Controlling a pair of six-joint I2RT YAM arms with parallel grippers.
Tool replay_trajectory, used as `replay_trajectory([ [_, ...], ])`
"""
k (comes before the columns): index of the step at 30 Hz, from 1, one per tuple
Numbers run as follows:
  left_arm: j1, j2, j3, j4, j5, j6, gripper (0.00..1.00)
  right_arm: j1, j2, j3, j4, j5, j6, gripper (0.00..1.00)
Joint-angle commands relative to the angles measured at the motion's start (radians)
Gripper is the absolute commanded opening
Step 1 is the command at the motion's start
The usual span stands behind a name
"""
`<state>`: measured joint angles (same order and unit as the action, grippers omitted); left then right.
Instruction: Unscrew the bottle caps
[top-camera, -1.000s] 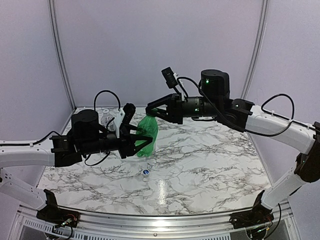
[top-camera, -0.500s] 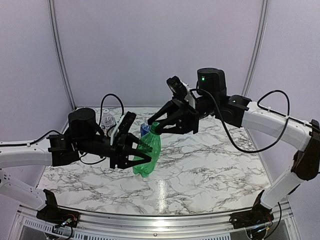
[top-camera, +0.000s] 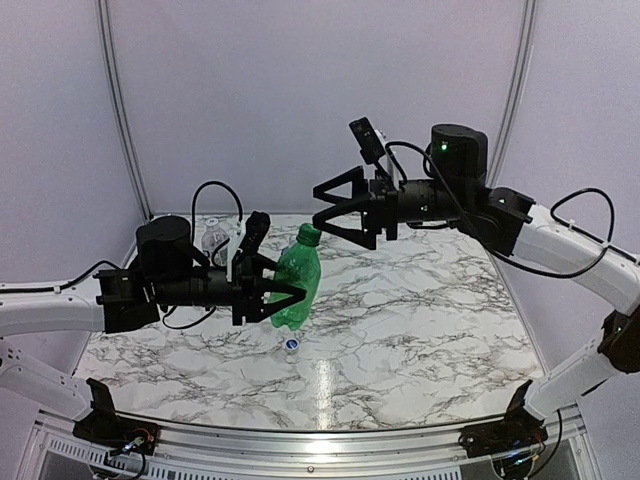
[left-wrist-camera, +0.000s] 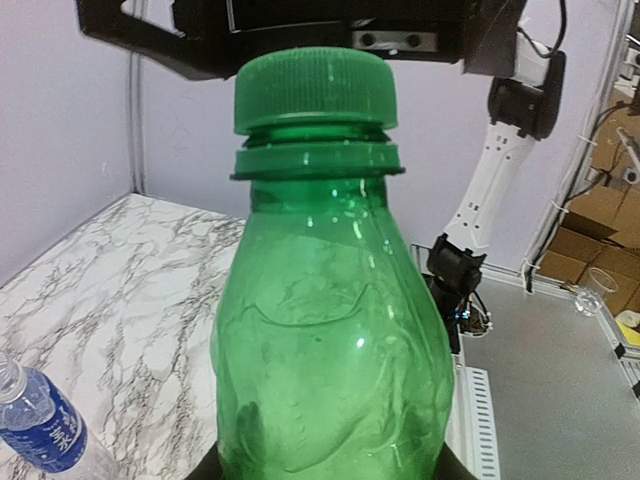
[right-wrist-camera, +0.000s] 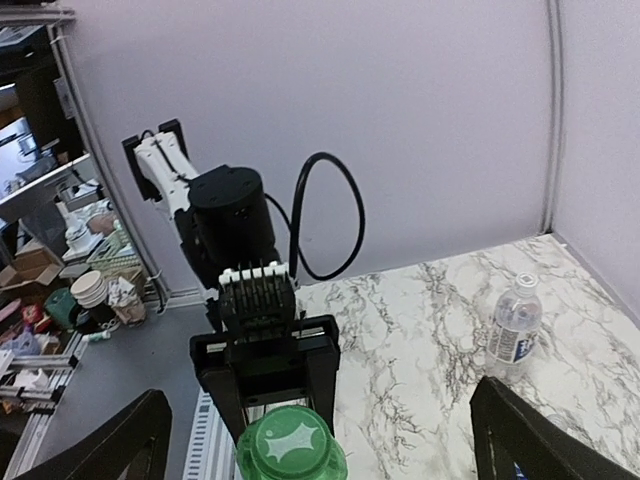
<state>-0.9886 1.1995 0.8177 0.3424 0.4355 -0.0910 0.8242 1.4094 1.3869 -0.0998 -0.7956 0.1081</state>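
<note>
A small blue cap (top-camera: 291, 343) lies on the marble table (top-camera: 420, 330), at 6 o'clock of the green bottle (top-camera: 296, 285). The left gripper (top-camera: 288, 303) is clamped round the bottle's belly, its long axis near vertical, the neck tipped toward 1 o'clock and the green cap (top-camera: 310, 234) on top. Beyond, at 1 o'clock of that cap, the right gripper (top-camera: 320, 206) hangs spread wide, holding nothing; a clear bottle (top-camera: 213, 240) stands at the back, at 10 o'clock.

The green bottle (left-wrist-camera: 330, 340) is cropped below; loose cap (top-camera: 291, 343) perhaps blue.
</note>
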Motion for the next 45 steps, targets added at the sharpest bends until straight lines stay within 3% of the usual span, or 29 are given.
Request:
replay_trajectory([
  [1, -0.006, 0.016, 0.007, 0.032, -0.157, 0.005, 0.06, 0.040, -0.034, 0.031, -0.016, 0.304, 0.094, 0.98],
  [5, -0.010, 0.016, 0.009, 0.030, -0.218, 0.004, 0.06, 0.058, -0.031, 0.051, -0.039, 0.466, 0.116, 0.96],
  [10, -0.013, 0.016, 0.011, 0.030, -0.272, 0.008, 0.06, 0.072, 0.014, 0.089, -0.074, 0.517, 0.138, 0.90],
  [17, -0.016, 0.021, 0.017, 0.029, -0.308, 0.015, 0.06, 0.088, 0.072, 0.095, -0.062, 0.477, 0.147, 0.82],
  [37, -0.016, 0.014, 0.012, 0.018, -0.346, 0.025, 0.06, 0.099, 0.102, 0.059, 0.008, 0.358, 0.179, 0.44],
  [45, -0.016, 0.005, 0.009, 0.015, -0.348, 0.028, 0.06, 0.100, 0.119, 0.054, 0.009, 0.356, 0.179, 0.46],
])
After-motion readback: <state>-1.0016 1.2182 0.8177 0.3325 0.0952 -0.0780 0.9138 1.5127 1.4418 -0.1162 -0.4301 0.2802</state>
